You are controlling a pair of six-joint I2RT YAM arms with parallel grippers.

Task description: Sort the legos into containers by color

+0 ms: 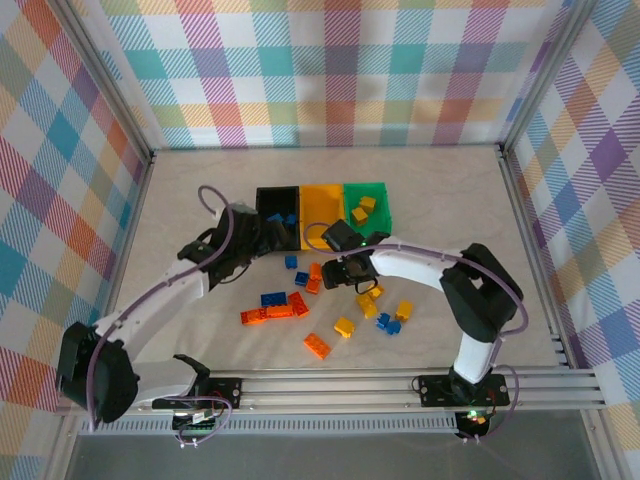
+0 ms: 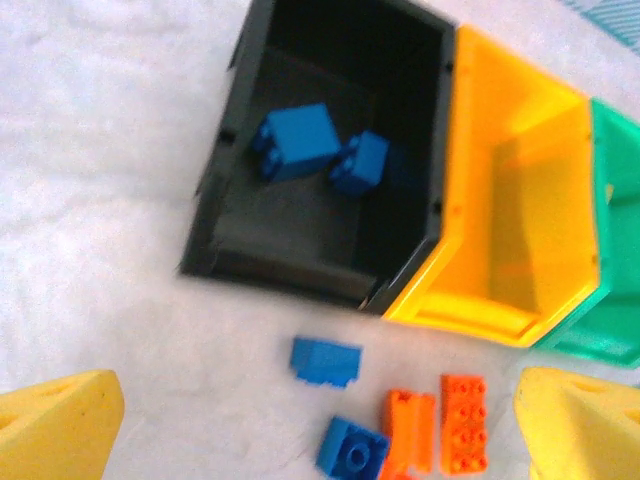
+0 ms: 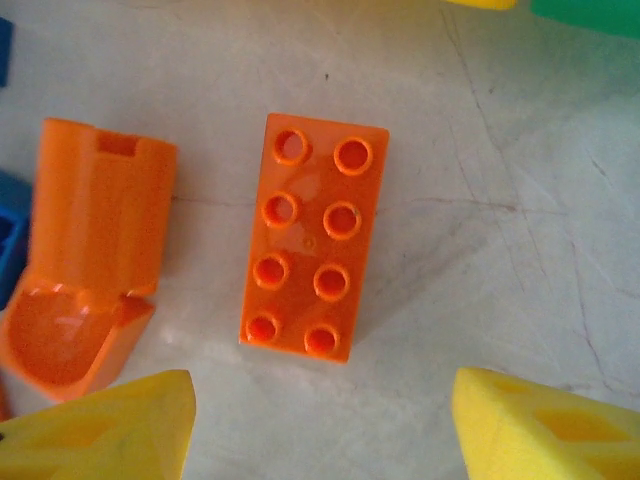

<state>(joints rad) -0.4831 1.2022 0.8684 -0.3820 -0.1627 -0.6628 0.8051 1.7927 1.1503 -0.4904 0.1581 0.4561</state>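
The containers stand in a row: a black bin (image 1: 278,215) (image 2: 330,180) holding two blue legos (image 2: 300,140), a yellow-orange bin (image 1: 322,205) (image 2: 520,220), and a green bin (image 1: 368,205) holding yellow legos (image 1: 362,208). My left gripper (image 1: 250,243) (image 2: 320,400) hangs open just in front of the black bin, above a loose blue brick (image 2: 325,360). My right gripper (image 1: 335,272) (image 3: 325,400) is open low over the table. An orange eight-stud brick (image 3: 312,238) lies just ahead of its fingers, with nothing between them.
Beside the eight-stud brick lies an orange piece on its side (image 3: 90,260). More orange (image 1: 265,314), blue (image 1: 274,298) and yellow (image 1: 344,326) bricks are scattered on the table in front of the bins. Metal frame rails (image 1: 400,385) run along the near edge.
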